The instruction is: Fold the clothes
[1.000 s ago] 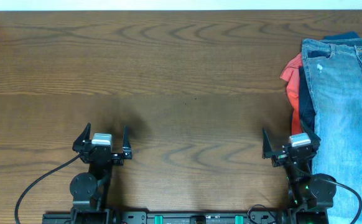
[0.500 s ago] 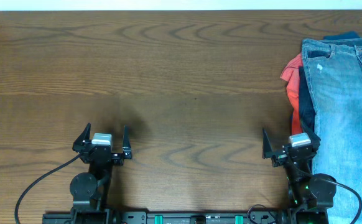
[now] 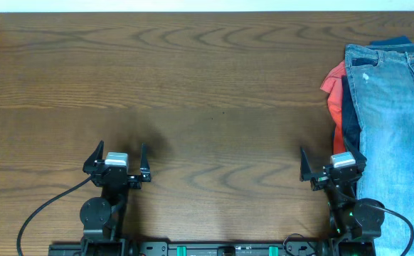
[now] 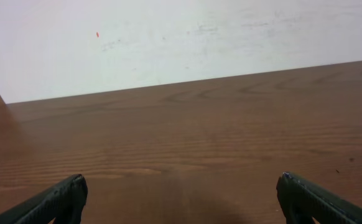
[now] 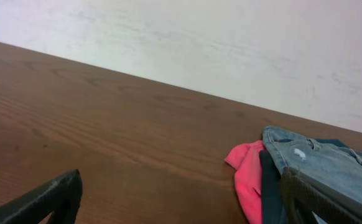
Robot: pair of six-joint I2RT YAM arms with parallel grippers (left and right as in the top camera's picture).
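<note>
Open wooden tabletop (image 3: 193, 78) stretching left of the jeans (image 3: 395, 121).
Light blue denim, small rip, overlapping coral-red garment (image 3: 333, 85) and navy garment (image 3: 349, 126); left gripper (image 3: 121, 148) and right gripper (image 3: 331, 155) spread apart, empty.

Jeans (image 3: 395, 121) running off the overhead frame at 3 and 5 o'clock, hems not showing. Navy garment (image 3: 348, 124) lying mostly buried under them, only a strip peeking at their 9 o'clock side. Coral-red garment (image 3: 333, 84) partly tucking under too. Dark sliver (image 3: 399, 40) at the pile's 12 o'clock is poss. teal, too small to tell. Wrist cams: left gripper (image 4: 181, 179) and right gripper (image 5: 181, 175) getting cropped by btm edge, just tips showing. Right one's finger (image 5: 321, 199) blocking the jeans' near part.
</note>
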